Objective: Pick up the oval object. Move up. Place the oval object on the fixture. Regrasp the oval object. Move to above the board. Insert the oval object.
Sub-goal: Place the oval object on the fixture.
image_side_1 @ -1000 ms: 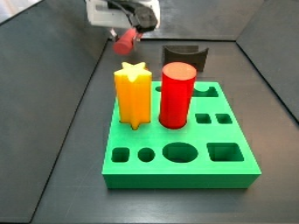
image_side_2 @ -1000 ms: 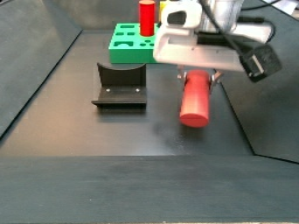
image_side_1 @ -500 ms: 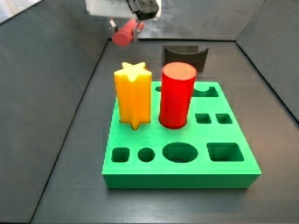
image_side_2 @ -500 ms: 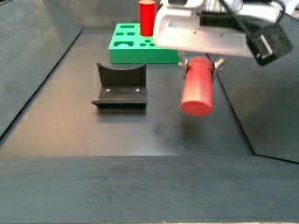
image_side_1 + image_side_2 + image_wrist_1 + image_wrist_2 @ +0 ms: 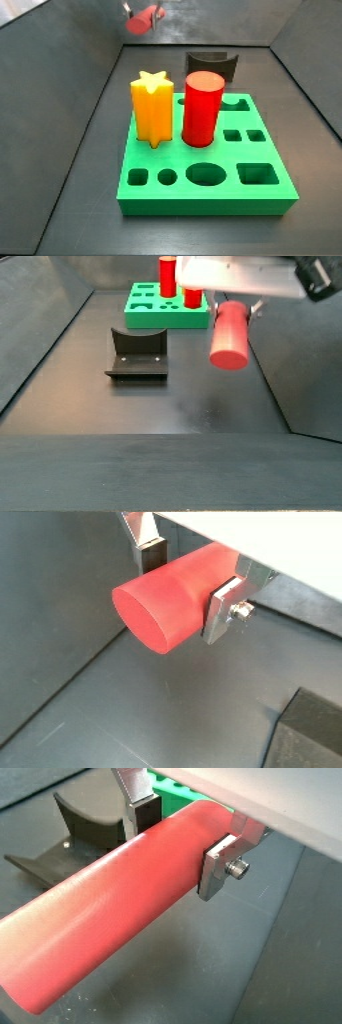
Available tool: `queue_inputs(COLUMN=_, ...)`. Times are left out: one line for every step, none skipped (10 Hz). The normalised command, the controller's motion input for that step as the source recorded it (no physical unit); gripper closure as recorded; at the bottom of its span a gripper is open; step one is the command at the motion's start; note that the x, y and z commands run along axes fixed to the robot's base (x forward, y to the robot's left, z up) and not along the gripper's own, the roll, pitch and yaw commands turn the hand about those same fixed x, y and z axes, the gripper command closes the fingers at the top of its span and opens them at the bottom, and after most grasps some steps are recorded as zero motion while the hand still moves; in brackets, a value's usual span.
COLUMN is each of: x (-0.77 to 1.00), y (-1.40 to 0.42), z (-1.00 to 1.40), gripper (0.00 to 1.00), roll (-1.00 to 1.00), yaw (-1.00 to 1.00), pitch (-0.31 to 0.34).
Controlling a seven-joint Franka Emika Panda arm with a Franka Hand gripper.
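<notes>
The oval object [image 5: 230,336] is a long salmon-red peg hanging level in the air, well above the dark floor. My gripper [image 5: 231,304] is shut on it near one end, and the free end points toward the camera. In both wrist views the silver fingers [image 5: 223,609] [image 5: 219,864] clamp the oval object [image 5: 171,597] [image 5: 118,910] from both sides. In a side view the oval object shows at the top edge. The black fixture [image 5: 136,353] [image 5: 211,65] stands on the floor to one side of the peg. The green board [image 5: 171,165] [image 5: 147,312] lies beyond it.
A yellow star peg [image 5: 152,108] and a brighter red round cylinder [image 5: 202,108] stand upright in the board. Several open holes show along the board's near edge [image 5: 207,175]. Sloped dark walls [image 5: 40,346] enclose the floor on both sides.
My gripper has risen with the oval object over the last second. In a side view the gripper body has left the top of the frame. The fixture, the board and its pegs have not moved.
</notes>
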Motion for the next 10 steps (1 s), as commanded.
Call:
queue_inputs(x=-0.03, y=0.01, z=1.0, gripper=1.0, roll=0.1, yaw=0.0, pitch=0.058)
queue_inputs(x=-0.03, y=0.01, z=0.84, gripper=1.0, roll=0.12, yaw=0.01, pitch=0.063)
queue_inputs(x=-0.02, y=0.01, z=0.71, gripper=1.0, roll=0.13, yaw=0.01, pitch=0.069)
queue_inputs(x=-0.01, y=0.01, z=0.53, gripper=1.0, roll=0.12, yaw=0.02, pitch=0.08)
queue_inputs(x=-0.01, y=0.01, z=0.44, gripper=1.0, roll=0.12, yaw=0.02, pitch=0.082)
queue_inputs(x=-0.01, y=0.01, z=0.26, gripper=1.0, roll=0.11, yaw=0.02, pitch=0.087)
queue_inputs(x=1.0, y=-0.55, z=-0.33, gripper=1.0, roll=0.33, yaw=1.0, pitch=-0.012)
queue_inputs(x=1.0, y=-0.54, z=-0.38, gripper=1.0, roll=0.35, yaw=1.0, pitch=-0.012)
queue_inputs(x=1.0, y=-0.49, z=-0.36, gripper=1.0, roll=0.39, yaw=1.0, pitch=-0.022)
queue_inputs(x=1.0, y=-0.39, z=-0.28, gripper=1.0, roll=0.35, yaw=0.77, pitch=-0.03)
